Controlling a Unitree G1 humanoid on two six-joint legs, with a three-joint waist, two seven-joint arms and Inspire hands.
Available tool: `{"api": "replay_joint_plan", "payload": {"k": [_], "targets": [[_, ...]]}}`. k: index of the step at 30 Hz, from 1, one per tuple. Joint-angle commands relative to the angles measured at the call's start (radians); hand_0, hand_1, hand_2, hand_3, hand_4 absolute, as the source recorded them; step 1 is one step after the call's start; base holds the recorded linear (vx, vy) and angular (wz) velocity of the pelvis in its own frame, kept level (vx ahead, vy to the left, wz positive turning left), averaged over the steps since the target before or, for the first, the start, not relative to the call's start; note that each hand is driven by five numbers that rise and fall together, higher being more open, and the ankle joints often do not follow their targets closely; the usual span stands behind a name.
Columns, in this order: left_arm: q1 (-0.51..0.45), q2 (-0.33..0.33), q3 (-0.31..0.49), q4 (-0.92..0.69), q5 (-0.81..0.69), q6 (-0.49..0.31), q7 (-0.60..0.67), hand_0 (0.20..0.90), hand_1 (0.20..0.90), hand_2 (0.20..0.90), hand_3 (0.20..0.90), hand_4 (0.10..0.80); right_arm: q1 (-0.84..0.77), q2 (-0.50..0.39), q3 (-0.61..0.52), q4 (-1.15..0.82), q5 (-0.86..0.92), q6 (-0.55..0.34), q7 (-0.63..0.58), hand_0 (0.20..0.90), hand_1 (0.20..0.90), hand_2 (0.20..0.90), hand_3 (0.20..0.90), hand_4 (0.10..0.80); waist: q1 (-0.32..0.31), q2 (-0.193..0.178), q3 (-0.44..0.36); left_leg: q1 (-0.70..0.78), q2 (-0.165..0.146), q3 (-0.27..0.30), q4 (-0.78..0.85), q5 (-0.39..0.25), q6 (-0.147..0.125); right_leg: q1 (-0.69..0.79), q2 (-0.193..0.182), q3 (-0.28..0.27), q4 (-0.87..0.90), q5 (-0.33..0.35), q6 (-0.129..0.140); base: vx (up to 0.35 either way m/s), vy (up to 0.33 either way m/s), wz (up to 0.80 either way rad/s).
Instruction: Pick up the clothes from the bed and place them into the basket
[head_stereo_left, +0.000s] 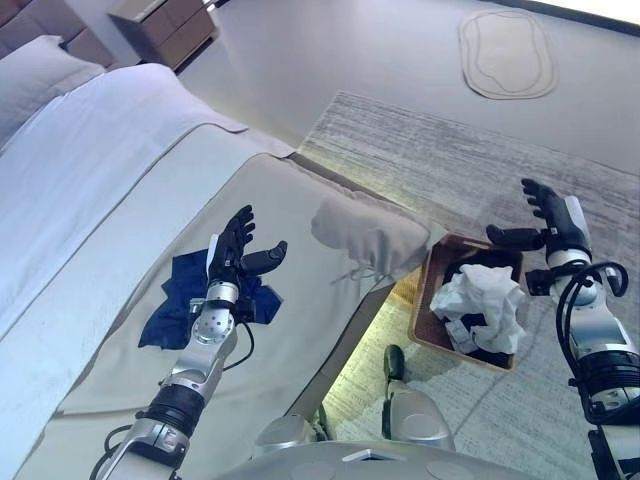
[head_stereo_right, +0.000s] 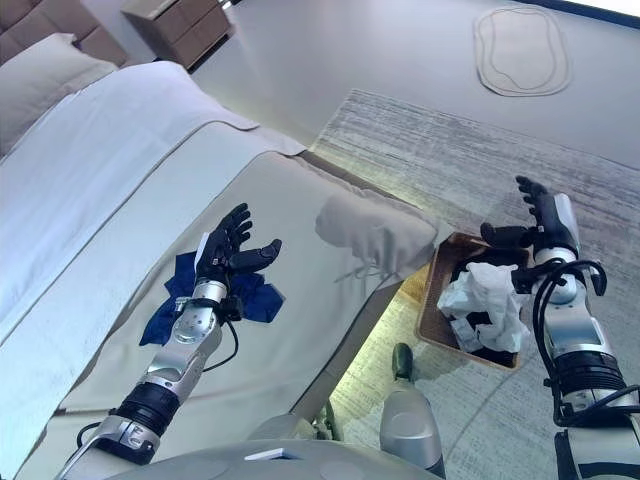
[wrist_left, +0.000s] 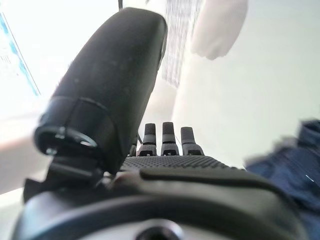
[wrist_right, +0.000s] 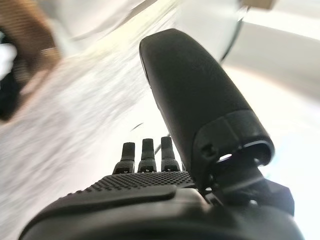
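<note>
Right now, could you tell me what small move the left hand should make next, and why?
Probably keep the left hand open and raised as the body turns to face the bed. That hand is open above the cloth, which lies on the bed, while the basket holds only white and dark clothes. The right hand is open and empty.

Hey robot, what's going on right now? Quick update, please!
Both hands open and empty: left hand above the blue garment on the bed, right hand beside the basket. White cloth in basket. Path looks clear.
</note>
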Motion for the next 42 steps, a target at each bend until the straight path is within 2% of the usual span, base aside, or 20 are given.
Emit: {"api": "replay_joint_plan", "payload": {"k": [1,2,3,4,5,6,7,9,11,13,14,17,18,19,21,22,25,30,34,42], "targets": [[0.023,0.066,0.106,-0.017,0.007,-0.112,0.057,0.900,0.900,0.900,0.900,0.800,-0.146,0.030,0.056,-0.065,-0.024,-0.109,-0.055,0.900,0.900,0.900,0.900,0.800,0.058,-0.100,-0.117,-0.113,-0.004,-0.085,0.017,0.038,-0.030,0.079,-0.038,-0.009,0.084,-0.175,0.011,0.028,-0.039,0.41],[0.030,0.066,0.115,-0.015,0.008,-0.116,0.053,0.900,0.900,0.900,0.900,0.800,-0.170,0.039,0.073,-0.070,-0.024,-0.101,-0.059,0.900,0.900,0.900,0.900,0.800,0.071,-0.103,-0.118,-0.117,-0.009,-0.094,0.016,0.041,-0.031,0.084,-0.036,-0.015,0.081,-0.175,0.008,0.016,-0.046,0.43],[0.033,0.068,0.120,-0.011,0.010,-0.125,0.040,0.900,0.900,0.900,0.900,0.800,-0.186,0.043,0.085,-0.070,-0.035,-0.086,-0.081,0.900,0.900,0.900,0.900,0.800,0.079,-0.108,-0.120,-0.126,-0.013,-0.079,0.033,0.038,-0.032,0.087,-0.038,-0.032,0.078,-0.174,0.007,-0.042,-0.045,0.39],[0.025,0.067,0.125,-0.007,0.013,-0.131,0.015,0.900,0.900,0.900,0.900,0.800,-0.203,0.037,0.093,-0.064,-0.032,-0.072,-0.104,0.900,0.900,0.900,0.900,0.800,0.079,-0.121,-0.118,-0.143,-0.008,0.007,0.124,0.025,-0.036,0.091,-0.056,-0.080,0.076,-0.170,0.003,-0.064,-0.045,0.40],[0.019,0.066,0.126,-0.006,0.015,-0.130,0.004,0.900,0.900,0.900,0.900,0.800,-0.210,0.034,0.095,-0.061,-0.025,-0.067,-0.111,0.900,0.900,0.900,0.900,0.800,0.078,-0.128,-0.118,-0.152,-0.006,0.035,0.168,0.018,-0.036,0.090,-0.065,-0.099,0.078,-0.168,0.000,-0.081,-0.044,0.90],[0.002,0.065,0.126,-0.002,0.020,-0.131,-0.010,0.900,0.900,0.900,0.900,0.800,-0.232,0.028,0.103,-0.049,-0.022,-0.061,-0.129,0.900,0.900,0.900,0.900,0.800,0.079,-0.142,-0.109,-0.174,-0.003,0.075,0.264,-0.016,-0.030,0.093,-0.084,-0.135,0.093,-0.172,-0.007,-0.054,0.046,1.24],[-0.015,0.071,0.123,0.000,0.032,-0.132,-0.009,0.900,0.900,0.900,0.900,0.800,-0.267,0.032,0.123,-0.024,-0.017,-0.061,-0.150,0.900,0.900,0.900,0.900,0.800,0.086,-0.146,-0.105,-0.168,-0.020,0.092,0.245,-0.056,-0.004,0.081,-0.100,-0.158,0.141,-0.181,-0.001,-0.019,0.099,1.42],[-0.021,0.079,0.116,0.008,0.039,-0.124,0.006,0.900,0.900,0.900,0.900,0.800,-0.294,0.055,0.147,-0.014,-0.010,-0.055,-0.160,0.900,0.900,0.900,0.900,0.800,0.094,-0.138,-0.109,-0.137,-0.034,0.092,0.173,-0.053,0.013,0.075,-0.097,-0.172,0.176,-0.192,0.007,0.064,0.112,0.95],[-0.034,0.101,0.109,-0.011,0.040,-0.093,0.010,0.900,0.900,0.900,0.900,0.800,-0.308,0.092,0.167,-0.025,-0.003,-0.025,-0.193,0.900,0.900,0.900,0.900,0.800,0.118,-0.116,-0.116,-0.112,-0.054,0.068,0.107,-0.037,0.044,0.069,-0.089,-0.202,0.305,-0.235,0.016,0.139,0.068,0.56],[-0.021,0.135,0.118,-0.043,0.057,-0.074,-0.017,0.900,0.900,0.900,0.900,0.800,-0.281,0.094,0.144,-0.036,0.014,-0.032,-0.210,0.900,0.900,0.900,0.900,0.800,0.128,-0.106,-0.117,-0.087,-0.075,0.023,0.060,-0.030,0.073,-0.005,-0.113,-0.183,0.488,-0.193,0.048,0.171,-0.010,0.56],[-0.012,0.149,0.122,-0.046,0.048,-0.077,-0.026,0.900,0.900,0.900,0.900,0.800,-0.269,0.095,0.133,-0.039,0.010,-0.040,-0.213,0.900,0.900,0.900,0.900,0.800,0.126,-0.108,-0.116,-0.077,-0.081,-0.009,0.052,-0.031,0.076,-0.034,-0.121,-0.145,0.492,-0.163,0.060,0.168,-0.171,0.82],[-0.041,0.170,0.111,-0.041,0.031,-0.086,-0.045,0.900,0.900,0.900,0.900,0.800,-0.279,0.101,0.141,-0.036,-0.028,-0.031,-0.251,0.900,0.900,0.900,0.900,0.800,0.098,-0.121,-0.111,-0.073,-0.073,-0.127,0.080,-0.054,0.069,-0.075,-0.112,0.044,0.330,-0.119,0.076,0.111,-0.297,0.99],[-0.059,0.171,0.101,-0.037,0.033,-0.082,-0.036,0.900,0.900,0.900,0.900,0.800,-0.285,0.097,0.143,-0.039,-0.040,-0.025,-0.258,0.900,0.900,0.900,0.900,0.800,0.089,-0.125,-0.113,-0.081,-0.071,-0.148,0.090,-0.064,0.070,-0.074,-0.093,0.082,0.294,-0.129,0.072,0.068,-0.269,1.10],[-0.076,0.158,0.089,-0.024,0.042,-0.065,-0.014,0.900,0.900,0.900,0.900,0.800,-0.296,0.088,0.147,-0.043,-0.033,-0.019,-0.249,0.900,0.900,0.900,0.900,0.800,0.085,-0.134,-0.120,-0.095,-0.066,-0.149,0.102,-0.063,0.069,-0.047,-0.071,0.083,0.259,-0.154,0.061,0.037,-0.222,1.20],[-0.099,0.127,0.075,-0.001,0.021,-0.059,0.038,0.900,0.900,0.900,0.900,0.800,-0.346,0.064,0.162,-0.029,-0.021,-0.019,-0.214,0.900,0.900,0.900,0.900,0.800,0.100,-0.151,-0.135,-0.129,-0.052,-0.121,0.113,-0.036,0.049,-0.003,-0.059,0.026,0.227,-0.169,0.050,-0.024,-0.179,1.06],[-0.100,0.121,0.072,-0.005,0.028,-0.058,0.039,0.900,0.900,0.900,0.900,0.800,-0.354,0.053,0.159,-0.025,-0.021,-0.019,-0.211,0.900,0.900,0.900,0.900,0.800,0.106,-0.154,-0.135,-0.137,-0.050,-0.123,0.114,-0.030,0.044,0.005,-0.057,0.019,0.220,-0.172,0.045,-0.001,-0.142,0.52],[-0.085,0.111,0.059,-0.005,0.023,-0.071,0.014,0.900,0.900,0.900,0.900,0.800,-0.419,0.009,0.181,0.053,-0.007,-0.047,-0.205,0.900,0.900,0.900,0.900,0.800,0.144,-0.161,-0.139,-0.158,-0.054,-0.168,0.112,-0.013,0.024,0.051,-0.042,-0.010,0.190,-0.192,0.019,0.042,-0.065,0.36],[-0.036,0.113,0.074,0.002,0.013,-0.107,-0.018,0.900,0.900,0.900,0.900,0.800,-0.478,-0.003,0.231,0.101,0.023,-0.040,-0.141,0.900,0.900,0.900,0.900,0.800,0.186,-0.159,-0.150,-0.146,-0.068,-0.203,0.088,-0.005,0.014,0.093,-0.048,-0.053,0.166,-0.206,0.004,0.062,0.031,0.24],[-0.010,0.122,0.083,-0.008,0.015,-0.116,-0.050,0.900,0.900,0.900,0.900,0.800,-0.519,0.001,0.271,0.118,0.035,0.006,-0.080,0.900,0.900,0.900,0.900,0.800,0.213,-0.160,-0.151,-0.149,-0.080,-0.222,0.100,-0.008,0.015,0.104,-0.048,-0.074,0.188,-0.228,-0.010,0.108,0.069,0.09],[-0.053,0.149,0.068,-0.044,-0.005,-0.152,-0.080,0.900,0.900,0.900,0.900,0.800,-0.650,0.005,0.337,0.202,0.109,0.056,0.016,0.900,0.900,0.900,0.900,0.800,0.269,-0.147,-0.071,-0.239,-0.094,-0.260,0.169,-0.003,0.009,0.046,-0.074,-0.136,0.283,-0.264,-0.025,0.005,0.063,0.26]]}}
